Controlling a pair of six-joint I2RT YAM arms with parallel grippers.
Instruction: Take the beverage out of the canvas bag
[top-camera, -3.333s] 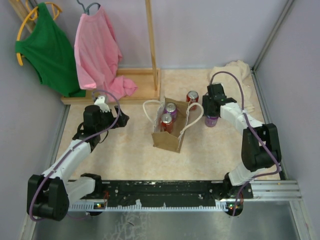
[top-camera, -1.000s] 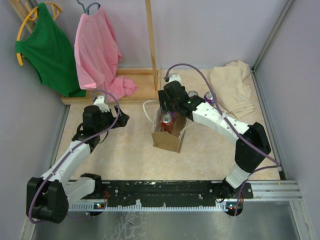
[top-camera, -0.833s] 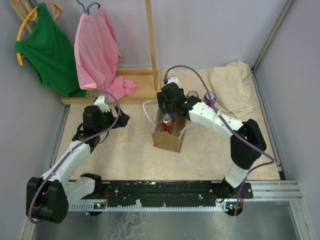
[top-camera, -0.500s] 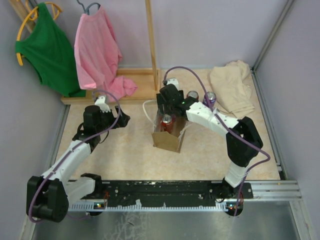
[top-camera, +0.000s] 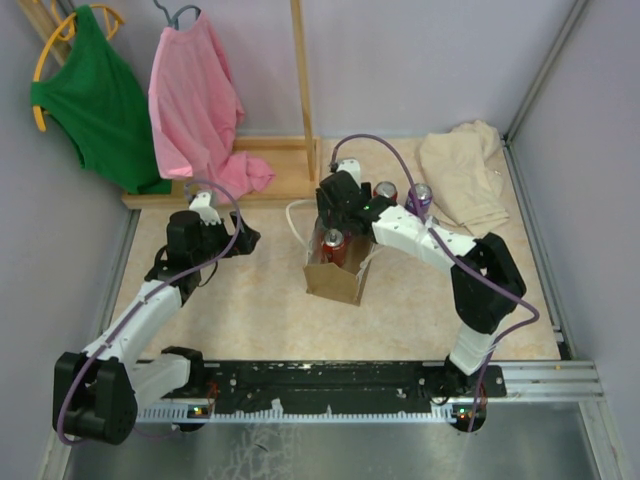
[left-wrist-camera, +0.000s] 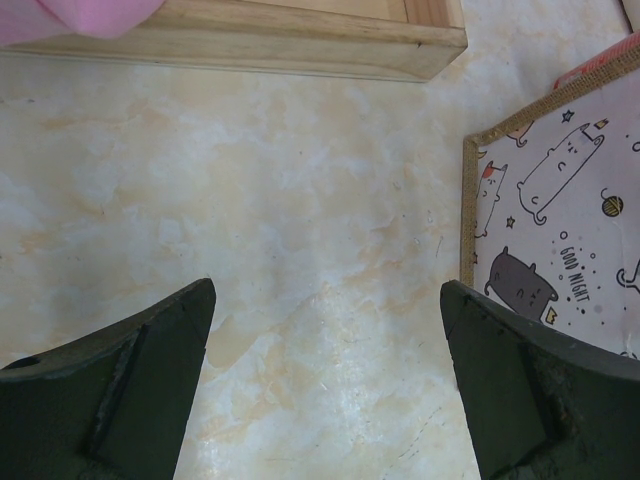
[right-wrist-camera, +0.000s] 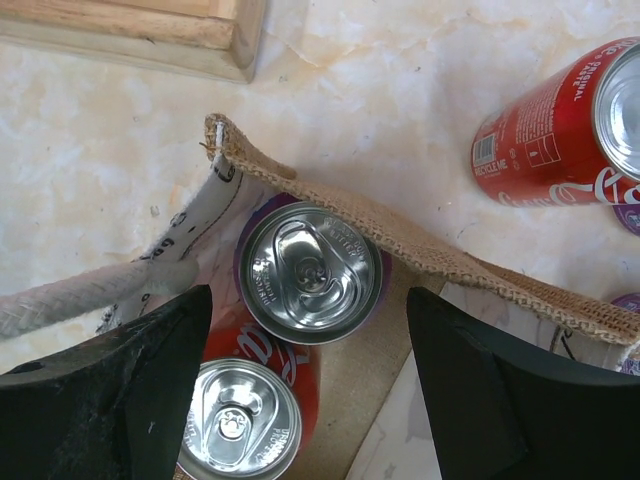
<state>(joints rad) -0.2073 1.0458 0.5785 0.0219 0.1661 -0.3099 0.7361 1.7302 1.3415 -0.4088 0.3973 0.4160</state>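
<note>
You have the right gripper (right-wrist-camera: 305, 300) hovering, fingers spread, over the open canvas bag (right-wrist-camera: 420, 245) standing mid-table, which holds a purple can (right-wrist-camera: 310, 272) between those fingers and a red can (right-wrist-camera: 240, 430) touching it; the left gripper (left-wrist-camera: 327, 292) hangs spread over the tabletop (left-wrist-camera: 300, 200) beside the bag.

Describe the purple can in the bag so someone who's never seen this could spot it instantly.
On the table stands a small tan canvas bag with white loop handles. Of the two cans inside, the purple can is nearer the wooden stand, under the open right gripper; the other is a red can.
</note>
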